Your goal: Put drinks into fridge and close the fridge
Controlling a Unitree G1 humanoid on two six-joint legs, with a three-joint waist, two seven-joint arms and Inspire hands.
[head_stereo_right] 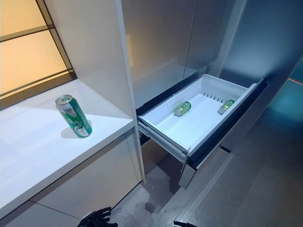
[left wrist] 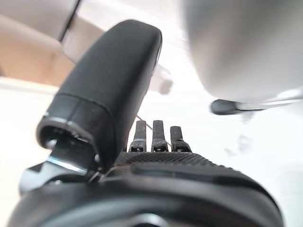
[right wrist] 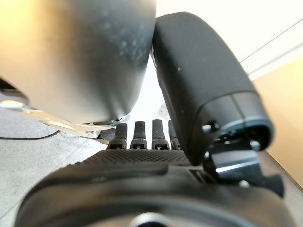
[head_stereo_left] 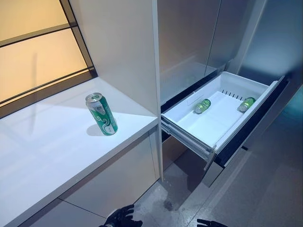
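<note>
A green can (head_stereo_left: 102, 114) stands upright on the white counter (head_stereo_left: 57, 151), left of the fridge. The fridge's white drawer (head_stereo_left: 214, 124) is pulled out and open. Green cans lie on their sides in it, one near its middle (head_stereo_left: 203, 105) and one at its far right side (head_stereo_left: 246, 104). My left hand (head_stereo_left: 120, 217) hangs low near the floor below the counter; in the left wrist view its fingers (left wrist: 153, 137) are straight and hold nothing. My right hand (head_stereo_left: 210, 223) hangs low below the drawer, and its fingers (right wrist: 142, 135) are also straight and empty.
A tall white panel (head_stereo_left: 128, 52) stands between the counter and the fridge. Grey fridge doors (head_stereo_left: 189, 38) rise above the drawer. The drawer's dark front (head_stereo_left: 251, 127) juts out over the grey floor (head_stereo_left: 265, 189). Framed amber panels (head_stereo_left: 33, 52) back the counter.
</note>
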